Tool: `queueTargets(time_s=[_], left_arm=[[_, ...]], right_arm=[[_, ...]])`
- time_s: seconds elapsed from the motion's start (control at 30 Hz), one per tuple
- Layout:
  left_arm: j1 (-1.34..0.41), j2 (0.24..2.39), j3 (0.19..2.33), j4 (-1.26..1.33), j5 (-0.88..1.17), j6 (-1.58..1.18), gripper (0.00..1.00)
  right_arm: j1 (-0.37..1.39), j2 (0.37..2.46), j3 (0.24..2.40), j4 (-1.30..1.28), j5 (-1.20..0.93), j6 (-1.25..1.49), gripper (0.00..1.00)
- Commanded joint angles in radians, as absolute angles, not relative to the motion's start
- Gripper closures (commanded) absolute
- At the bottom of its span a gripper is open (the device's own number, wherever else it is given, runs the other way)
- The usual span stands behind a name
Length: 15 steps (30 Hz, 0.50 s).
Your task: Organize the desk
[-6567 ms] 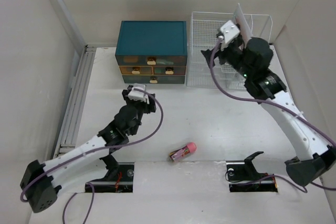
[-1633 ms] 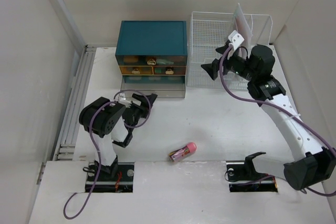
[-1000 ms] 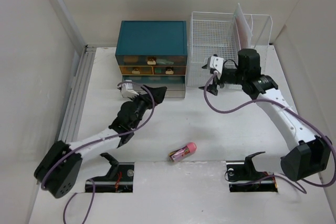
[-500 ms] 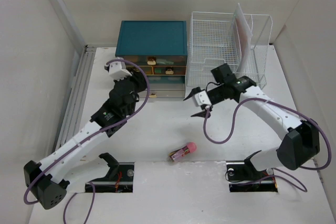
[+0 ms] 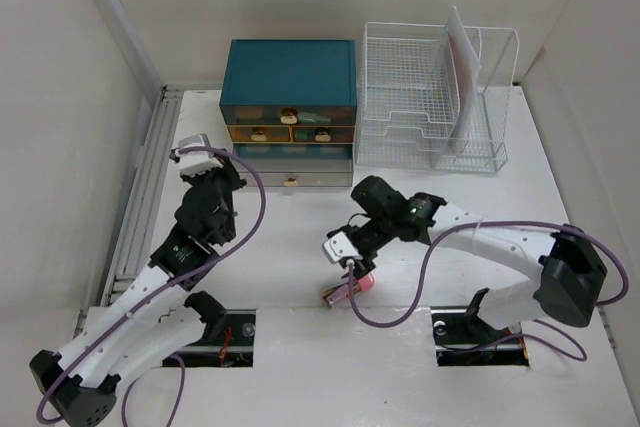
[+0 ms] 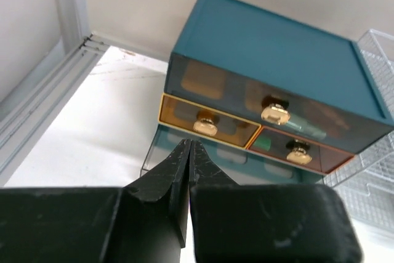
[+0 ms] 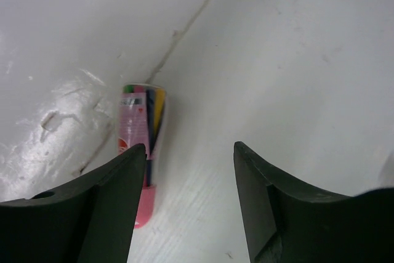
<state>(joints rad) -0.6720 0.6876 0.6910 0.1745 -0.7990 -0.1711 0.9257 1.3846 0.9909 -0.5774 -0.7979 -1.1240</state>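
The white desk [image 5: 450, 197] carries a pink tube [image 5: 350, 290] with coloured sticks inside, lying near the front edge. My right gripper [image 5: 358, 269] hovers just above it, open. In the right wrist view the tube [image 7: 140, 146] lies beside the left finger, partly behind it, and only bare desk shows at my right gripper [image 7: 189, 149]. My left gripper [image 5: 226, 177] is shut and holds nothing, a little left of the teal drawer box [image 5: 290, 72]. In the left wrist view my left gripper [image 6: 189, 145] has its tips pressed together, pointing at the box [image 6: 277, 60].
The box's clear bottom drawer [image 5: 292, 175] stands pulled out toward me. A white wire rack [image 5: 420, 97] at the back right holds an upright pale folder [image 5: 460, 57]. An aluminium rail [image 5: 150, 177] runs along the left edge.
My left gripper has shut and drawn back leftward from the drawer. The right arm has swung down from the rack to just above the pink tube, its jaws narrowing somewhat.
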Motion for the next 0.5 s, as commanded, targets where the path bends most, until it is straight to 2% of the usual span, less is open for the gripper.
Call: queueTargets(time_s=[0.0,0.1,0.47], left_arm=[[-0.670,0.620,0.687,0.245,-0.847,-0.130,1.00],[-0.670,0.597,0.678,0.256,-0.847,-0.121,1.00],[-0.670,0.526,0.666,0.276,-0.859,-0.112,1.00]], right_arm=[[0.972,1.393,0.945,-0.514,-0.766,-1.026,0.36],[1.003,1.404,0.919,-0.476,-0.721,-0.971,0.40],[1.072,1.485,0.931,-0.407,-0.670,-0.810,0.40]])
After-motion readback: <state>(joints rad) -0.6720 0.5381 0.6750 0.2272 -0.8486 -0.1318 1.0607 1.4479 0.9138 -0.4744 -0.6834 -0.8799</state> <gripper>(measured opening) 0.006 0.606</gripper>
